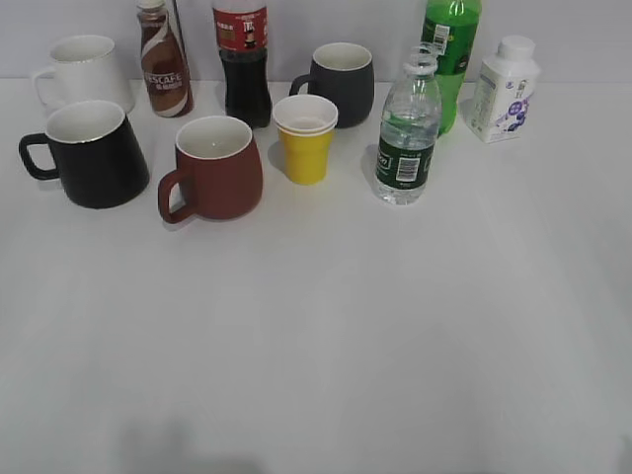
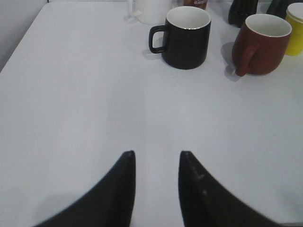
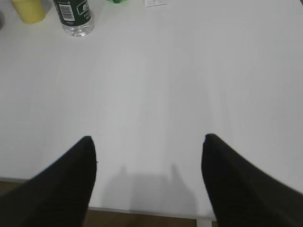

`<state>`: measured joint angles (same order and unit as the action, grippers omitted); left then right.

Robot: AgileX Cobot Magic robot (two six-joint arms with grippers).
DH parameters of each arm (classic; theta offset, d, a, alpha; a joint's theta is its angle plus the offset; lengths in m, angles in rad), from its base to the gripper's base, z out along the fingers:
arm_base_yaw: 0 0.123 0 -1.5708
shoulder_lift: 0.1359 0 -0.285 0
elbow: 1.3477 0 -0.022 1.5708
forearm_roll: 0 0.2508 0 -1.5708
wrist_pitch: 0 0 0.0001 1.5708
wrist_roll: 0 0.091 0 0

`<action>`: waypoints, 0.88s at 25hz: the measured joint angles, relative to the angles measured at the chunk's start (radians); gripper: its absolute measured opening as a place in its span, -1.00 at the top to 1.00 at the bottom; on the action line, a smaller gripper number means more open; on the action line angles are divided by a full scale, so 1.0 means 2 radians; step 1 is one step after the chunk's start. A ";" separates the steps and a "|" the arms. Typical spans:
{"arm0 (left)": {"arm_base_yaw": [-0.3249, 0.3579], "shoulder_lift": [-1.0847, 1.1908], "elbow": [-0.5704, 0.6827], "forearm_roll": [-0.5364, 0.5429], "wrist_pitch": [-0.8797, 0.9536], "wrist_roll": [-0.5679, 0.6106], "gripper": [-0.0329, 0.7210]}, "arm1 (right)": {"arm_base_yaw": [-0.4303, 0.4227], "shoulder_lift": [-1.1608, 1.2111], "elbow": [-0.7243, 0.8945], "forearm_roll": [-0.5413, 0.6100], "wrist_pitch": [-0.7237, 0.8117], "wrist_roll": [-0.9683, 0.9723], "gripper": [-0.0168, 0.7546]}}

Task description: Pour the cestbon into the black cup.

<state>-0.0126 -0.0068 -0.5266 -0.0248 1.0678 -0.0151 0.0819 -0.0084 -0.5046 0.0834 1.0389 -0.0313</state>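
The cestbon (image 1: 408, 133), a clear ribbed bottle with a dark green label, stands upright at the back right; its base shows in the right wrist view (image 3: 74, 16). The black cup (image 1: 91, 153), glossy with a white inside and a handle on its left, stands at the far left and shows in the left wrist view (image 2: 184, 38). My left gripper (image 2: 156, 153) is open and empty over bare table, well short of the cup. My right gripper (image 3: 149, 139) is wide open and empty near the table's front edge. Neither gripper shows in the exterior view.
A brownish-red mug (image 1: 215, 168), yellow cup (image 1: 305, 138), matte dark grey mug (image 1: 339, 81), white mug (image 1: 79, 69), coffee bottle (image 1: 164, 59), cola bottle (image 1: 243, 59), green soda bottle (image 1: 449, 54) and white milk bottle (image 1: 506, 89) crowd the back. The white table (image 1: 326, 336) spreads in front.
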 joint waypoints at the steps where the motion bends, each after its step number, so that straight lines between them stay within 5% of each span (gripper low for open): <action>1: 0.000 0.000 0.000 0.000 0.000 0.000 0.29 | 0.000 0.000 0.000 0.000 0.000 0.000 -0.39; 22: 0.000 0.000 0.000 0.000 0.000 0.000 0.29 | 0.000 0.000 0.000 0.000 0.000 0.000 -0.39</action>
<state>-0.0126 -0.0068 -0.5266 -0.0248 1.0678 -0.0151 0.0819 -0.0084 -0.5046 0.0834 1.0389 -0.0313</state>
